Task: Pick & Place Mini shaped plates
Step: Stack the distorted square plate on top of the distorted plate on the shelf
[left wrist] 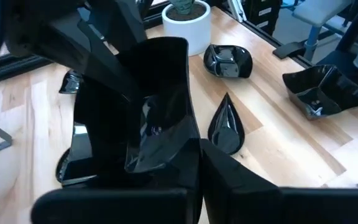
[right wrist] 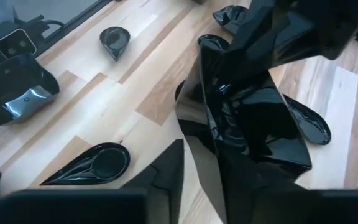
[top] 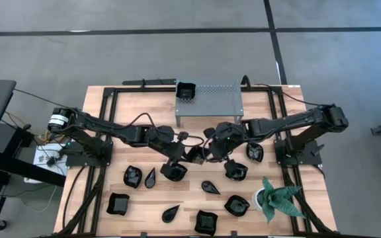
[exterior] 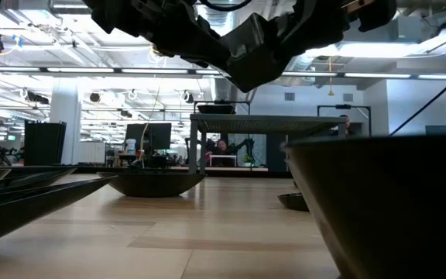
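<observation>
A glossy black square mini plate [top: 196, 157] hangs above the table's middle, between my two grippers. My left gripper [left wrist: 191, 169] comes from the table's left and is shut on it. My right gripper [right wrist: 211, 175] comes from the right and stands open at the plate's opposite rim [left wrist: 126, 59]; bare wood shows between one of its fingers [right wrist: 166, 168] and the plate [right wrist: 247, 118]. Several more black plates lie flat on the wood, among them a teardrop [left wrist: 227, 124] and a square [top: 118, 203]. One plate [top: 186, 90] sits on the grey shelf [top: 210, 99]. My left gripper pinches the square plate's rim [left wrist: 180, 149] between its two fingers, coming from the table's left and slanting down. The plate stands on edge and is lifted clear of the table. My right gripper: I cannot tell whether its fingers touch the plate's far rim.
A green spiky plant in a white pot [top: 274, 198] stands at the near right. The grey perforated shelf takes up the far middle. Black plates are scattered over the near half of the table [top: 290, 106], some directly below the grippers [top: 174, 172], [top: 235, 170].
</observation>
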Available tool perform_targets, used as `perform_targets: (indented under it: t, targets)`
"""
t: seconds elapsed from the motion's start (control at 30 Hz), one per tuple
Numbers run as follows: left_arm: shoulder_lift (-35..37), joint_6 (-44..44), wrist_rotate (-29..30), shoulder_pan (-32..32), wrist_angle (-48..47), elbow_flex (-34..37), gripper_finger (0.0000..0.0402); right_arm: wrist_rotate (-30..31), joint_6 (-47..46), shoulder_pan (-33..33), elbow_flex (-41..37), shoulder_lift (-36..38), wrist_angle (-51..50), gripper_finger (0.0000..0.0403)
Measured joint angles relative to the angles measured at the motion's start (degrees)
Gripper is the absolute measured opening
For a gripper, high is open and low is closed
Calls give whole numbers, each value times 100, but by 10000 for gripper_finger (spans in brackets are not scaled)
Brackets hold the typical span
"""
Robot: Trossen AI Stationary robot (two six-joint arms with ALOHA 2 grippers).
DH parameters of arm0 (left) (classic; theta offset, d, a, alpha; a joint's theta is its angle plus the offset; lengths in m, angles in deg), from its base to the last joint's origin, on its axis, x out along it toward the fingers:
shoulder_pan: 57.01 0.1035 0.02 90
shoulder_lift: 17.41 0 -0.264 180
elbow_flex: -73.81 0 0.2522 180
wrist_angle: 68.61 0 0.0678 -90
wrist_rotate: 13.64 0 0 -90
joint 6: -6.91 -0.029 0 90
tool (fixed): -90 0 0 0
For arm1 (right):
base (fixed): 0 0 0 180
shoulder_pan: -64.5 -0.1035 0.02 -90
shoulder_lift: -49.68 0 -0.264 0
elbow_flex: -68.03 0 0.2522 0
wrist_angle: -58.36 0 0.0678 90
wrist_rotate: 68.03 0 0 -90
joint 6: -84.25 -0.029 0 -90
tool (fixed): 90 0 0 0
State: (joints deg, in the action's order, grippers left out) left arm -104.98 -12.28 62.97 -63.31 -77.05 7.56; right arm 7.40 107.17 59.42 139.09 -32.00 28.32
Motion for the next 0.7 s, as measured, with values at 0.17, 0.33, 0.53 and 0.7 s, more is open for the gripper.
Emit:
perform_targets:
  t: [0.17,0.33,0.53,0.7]
  targets:
    - [-57,201,53,-147,9,50,7,166,-1,-89,142,294,-384,114]
    - [-137,149,1174,-453,114,-17,9,1187,-123,-328,799,926,-1973,127]
    - [218,-1072,2423,-167,-85,-276,10,1434,-881,-470,729,1812,-2662,120]
    - [611,-1812,2457,714,-102,-345,9,1448,-808,-416,-134,2330,-2219,104]
